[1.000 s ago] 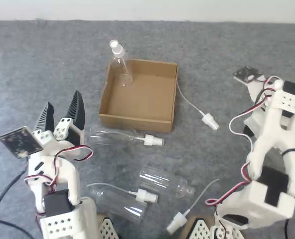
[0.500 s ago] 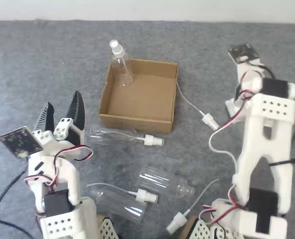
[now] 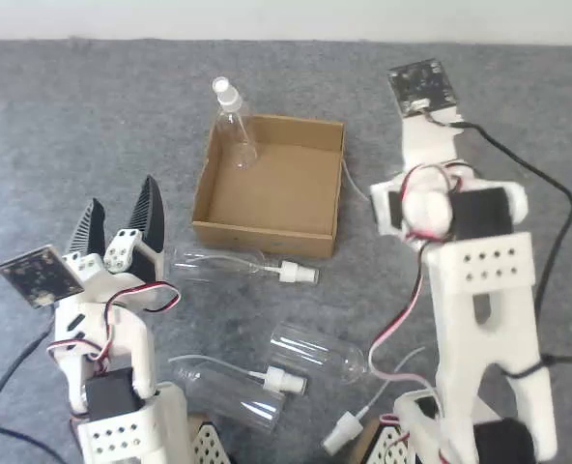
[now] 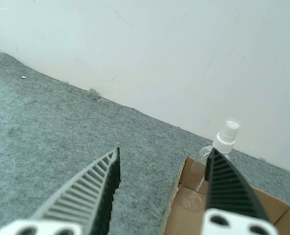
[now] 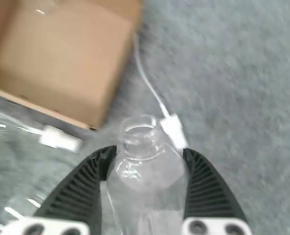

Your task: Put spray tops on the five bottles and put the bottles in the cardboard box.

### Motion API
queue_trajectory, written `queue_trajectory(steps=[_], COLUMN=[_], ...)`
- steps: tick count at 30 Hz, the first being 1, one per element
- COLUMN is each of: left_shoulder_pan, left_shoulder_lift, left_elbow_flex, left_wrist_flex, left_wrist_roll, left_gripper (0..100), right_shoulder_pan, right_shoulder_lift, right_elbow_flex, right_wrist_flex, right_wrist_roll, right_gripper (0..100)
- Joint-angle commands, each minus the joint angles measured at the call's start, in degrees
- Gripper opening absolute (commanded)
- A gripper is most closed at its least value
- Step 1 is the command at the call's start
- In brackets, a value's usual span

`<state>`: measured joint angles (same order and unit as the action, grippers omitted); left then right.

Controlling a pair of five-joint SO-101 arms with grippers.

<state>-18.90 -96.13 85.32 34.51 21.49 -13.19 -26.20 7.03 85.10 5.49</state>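
My right gripper [image 5: 149,152] is shut on a clear bottle [image 5: 141,147] with an open neck and holds it over the grey mat. Just beyond the neck lies a loose white spray top [image 5: 173,129], its thin tube [image 5: 145,73] running toward the cardboard box [image 5: 61,54]. In the high view the right arm [image 3: 460,232] reaches up beside the box [image 3: 267,234] and covers that top. A capped bottle [image 3: 234,126] stands in the box's far left corner. My left gripper [image 3: 120,215] is open at the lower left and aimed past the box's left side, with nothing between its fingers [image 4: 93,193].
A capped bottle [image 3: 233,263] lies in front of the box. Nearer lie an uncapped bottle [image 3: 320,353], a bottle with a loose top beside it [image 3: 233,394] and a loose spray top [image 3: 344,430] with its tube. Grey carpet covers the table.
The right arm has swung from the right edge toward the middle, and its wrist now sits next to the box's right side. The left arm has not moved.
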Motion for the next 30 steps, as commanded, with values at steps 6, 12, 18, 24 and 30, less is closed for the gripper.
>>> queue_trajectory(steps=[6, 12, 18, 24, 30], left_shoulder_pan=[0.18, 0.18, 1.58, 2.99, 3.52], left_shoulder_lift=[-0.88, -0.88, -0.88, -0.88, -0.88], left_elbow_flex=[-0.57, -0.57, -0.57, -0.75, -1.01], left_wrist_flex=[-1.93, -1.93, -1.85, -1.76, -1.93], left_wrist_roll=[-0.09, -0.09, -0.09, -0.18, -0.18], left_gripper=[26, 26, 26, 26, 26], right_shoulder_pan=[-13.85, -22.9, -27.56, -27.74, -27.47], right_shoulder_lift=[-8.31, -10.59, -12.44, -18.07, -24.22], right_elbow_flex=[-2.99, -2.99, -2.9, 1.76, 8.53], right_wrist_flex=[-0.22, -0.31, 0.4, 0.13, -6.11], right_wrist_roll=[-7.21, -7.56, -7.56, -7.47, -7.3], right_gripper=[8.0, 8.0, 8.0, 8.0, 8.0])
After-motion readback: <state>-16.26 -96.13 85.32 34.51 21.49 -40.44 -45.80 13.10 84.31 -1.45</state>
